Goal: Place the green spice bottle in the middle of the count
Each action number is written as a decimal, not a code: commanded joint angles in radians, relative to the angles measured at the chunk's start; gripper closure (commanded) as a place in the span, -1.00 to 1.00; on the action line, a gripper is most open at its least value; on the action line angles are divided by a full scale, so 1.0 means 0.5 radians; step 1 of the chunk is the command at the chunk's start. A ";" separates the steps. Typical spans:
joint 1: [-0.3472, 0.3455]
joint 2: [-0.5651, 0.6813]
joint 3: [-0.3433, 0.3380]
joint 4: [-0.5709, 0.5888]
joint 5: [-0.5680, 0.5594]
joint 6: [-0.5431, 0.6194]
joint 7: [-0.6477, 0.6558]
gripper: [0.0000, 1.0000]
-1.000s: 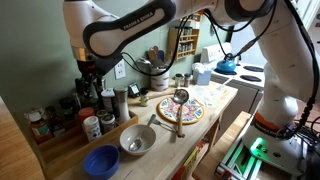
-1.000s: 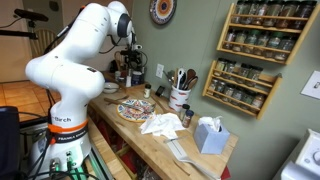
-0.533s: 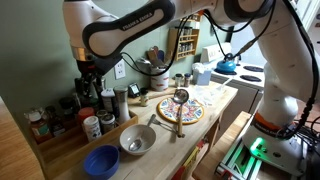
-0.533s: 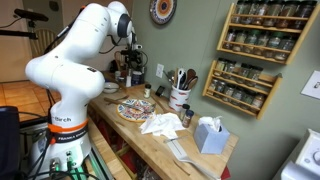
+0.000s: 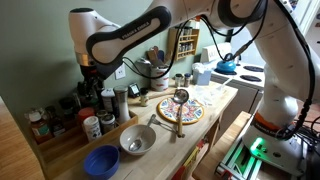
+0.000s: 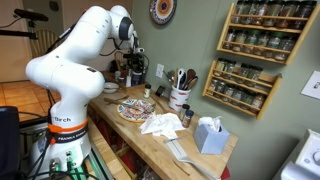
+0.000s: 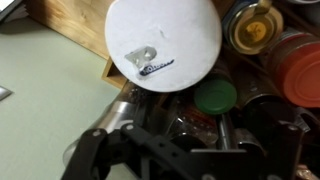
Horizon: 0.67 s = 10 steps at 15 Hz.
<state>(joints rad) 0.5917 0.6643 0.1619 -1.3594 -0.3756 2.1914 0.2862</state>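
In the wrist view the green spice bottle (image 7: pixel 215 96) shows a green cap and a clear glass body with brown spice. It stands among several jars at the wall end of the wooden counter (image 5: pixel 222 98). My gripper (image 7: pixel 175 135) is down over this cluster, with its dark fingers above the green cap. The fingers are open and do not press on it. In both exterior views the gripper (image 5: pixel 90 82) (image 6: pixel 128 62) hangs over the jars, and I cannot pick out the green bottle there.
A large white lid (image 7: pixel 165 40) is just beyond the green cap. On the counter are a blue bowl (image 5: pixel 101 160), a pale bowl (image 5: pixel 137 140), a patterned plate (image 5: pixel 180 112), a utensil crock (image 6: pixel 180 97), white cloth (image 6: pixel 160 123) and a tissue box (image 6: pixel 209 135).
The arm's upper links have shifted a little in an exterior view. The gripper stays over the jar cluster.
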 commanded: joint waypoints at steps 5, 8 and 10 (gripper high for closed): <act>-0.006 0.074 0.023 0.058 0.168 0.066 -0.053 -1.00; -0.015 0.034 0.046 0.015 0.213 0.043 0.014 -1.00; 0.002 0.004 0.035 -0.010 0.234 0.012 0.084 -1.00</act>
<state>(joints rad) 0.5911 0.6769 0.1732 -1.3482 -0.2853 2.2221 0.2904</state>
